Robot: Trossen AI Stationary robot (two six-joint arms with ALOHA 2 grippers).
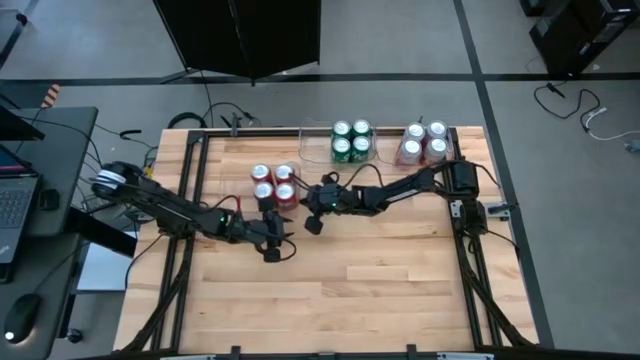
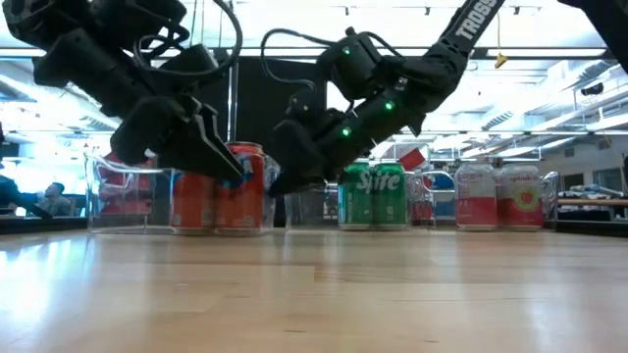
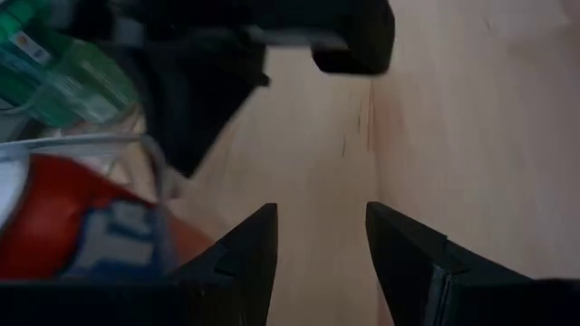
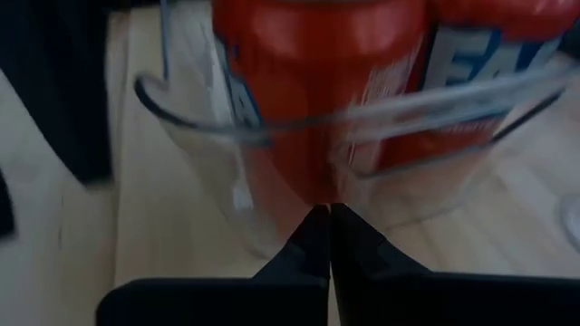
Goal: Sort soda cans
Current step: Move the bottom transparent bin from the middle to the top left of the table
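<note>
Several red soda cans (image 1: 272,185) stand upright in a clear bin (image 4: 227,172) on the table. Green cans (image 1: 351,142) and silver-white cans with red (image 1: 424,143) stand in two more clear bins at the far edge. My right gripper (image 4: 328,210) is shut and points at the lower wall of the red cans' bin, at its near right corner (image 1: 312,222). My left gripper (image 3: 322,213) is open over bare wood, just near of that bin (image 1: 272,250), with nothing between its fingers. My right gripper's shut fingertips (image 4: 313,226) stand right at the lower part of the clear bin's wall (image 4: 272,208), slanting down from the table's right. I cannot tell whether they touch the wall.
The two arms come close together beside the red cans' bin; the right arm (image 3: 217,100) shows just ahead of my left gripper. Bare wood (image 1: 380,280) fills the near half of the table. A desk with a laptop (image 1: 15,200) stands beyond the left edge.
</note>
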